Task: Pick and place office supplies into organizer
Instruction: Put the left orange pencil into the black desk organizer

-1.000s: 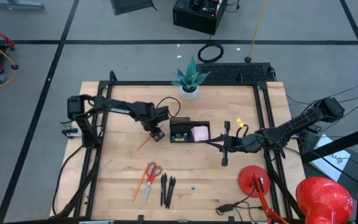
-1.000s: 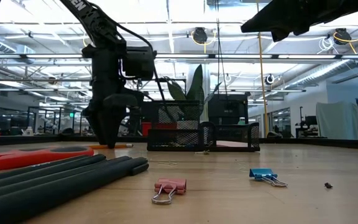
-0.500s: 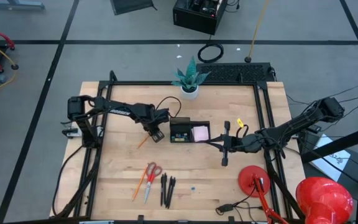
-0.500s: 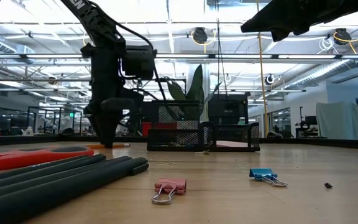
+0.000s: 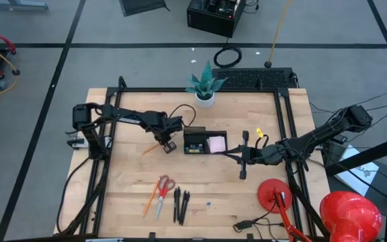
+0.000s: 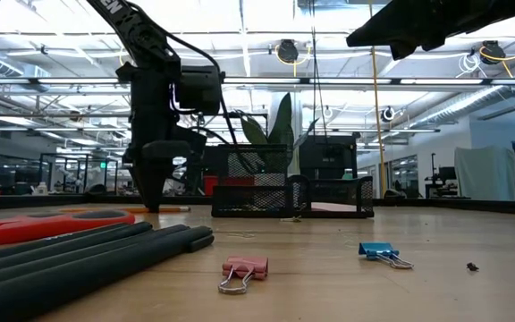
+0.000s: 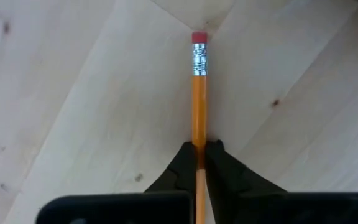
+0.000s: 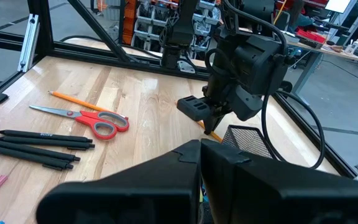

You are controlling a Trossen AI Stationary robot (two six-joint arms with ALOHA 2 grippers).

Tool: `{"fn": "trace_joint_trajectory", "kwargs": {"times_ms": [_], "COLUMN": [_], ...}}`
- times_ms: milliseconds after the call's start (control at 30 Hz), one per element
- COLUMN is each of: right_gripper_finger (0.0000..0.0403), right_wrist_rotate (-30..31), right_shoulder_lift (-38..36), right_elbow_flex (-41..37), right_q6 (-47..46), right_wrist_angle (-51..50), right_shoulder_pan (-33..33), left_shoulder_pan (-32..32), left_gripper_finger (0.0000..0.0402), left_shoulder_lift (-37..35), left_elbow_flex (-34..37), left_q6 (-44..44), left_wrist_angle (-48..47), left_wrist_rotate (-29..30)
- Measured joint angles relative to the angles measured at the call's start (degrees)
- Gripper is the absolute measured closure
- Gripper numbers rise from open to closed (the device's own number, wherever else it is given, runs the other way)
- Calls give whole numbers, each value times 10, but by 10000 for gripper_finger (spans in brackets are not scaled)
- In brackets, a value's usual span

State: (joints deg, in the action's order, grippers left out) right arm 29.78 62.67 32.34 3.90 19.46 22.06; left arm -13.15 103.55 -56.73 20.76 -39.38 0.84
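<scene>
An orange pencil [image 7: 197, 93] with a pink eraser end lies on the wooden table just left of the black mesh organizer [image 5: 196, 142]. My left gripper [image 5: 160, 144] points down and is shut on it. A pink sticky-note pad [image 5: 216, 144] sits in the organizer. Red-handled scissors [image 5: 162, 193], a second orange pencil [image 5: 150, 199] and four black pens [image 5: 180, 205] lie near the front edge. My right gripper [image 5: 243, 160] hangs shut above the table, right of the organizer, holding nothing. My left gripper pinches the pencil's shaft [image 7: 198, 138] between its two fingers [image 7: 219, 163], some way back from the eraser end [image 7: 199, 38]. The fingers come from above, pointing down, and lie across the pencil. The pencil lies flat at table level [image 6: 173, 208].
A potted plant [image 5: 205, 86] stands at the far edge behind the organizer. A pink clip [image 6: 244, 268] and a blue clip [image 6: 379, 252] lie near the front. A red round-based object [image 5: 275, 192] sits front right. Bare wood lies between the organizer and the scissors.
My left gripper has stayed in place and shut its fingers on the pencil. The pencil has swung a little on the table, its free end now farther toward the left edge.
</scene>
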Motion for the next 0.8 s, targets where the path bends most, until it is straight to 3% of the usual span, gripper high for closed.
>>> {"fn": "trace_joint_trajectory", "kwargs": {"times_ms": [800], "right_gripper_finger": [399], "right_wrist_rotate": [0], "right_shoulder_lift": [0], "right_elbow_flex": [0], "right_q6": [0], "right_wrist_angle": [4], "right_shoulder_pan": [0], "left_shoulder_pan": [2], "left_gripper_finger": [387], "left_shoulder_lift": [-66], "left_elbow_flex": [-35], "left_q6": [-41], "left_wrist_angle": [-9], "left_wrist_rotate": [17]}}
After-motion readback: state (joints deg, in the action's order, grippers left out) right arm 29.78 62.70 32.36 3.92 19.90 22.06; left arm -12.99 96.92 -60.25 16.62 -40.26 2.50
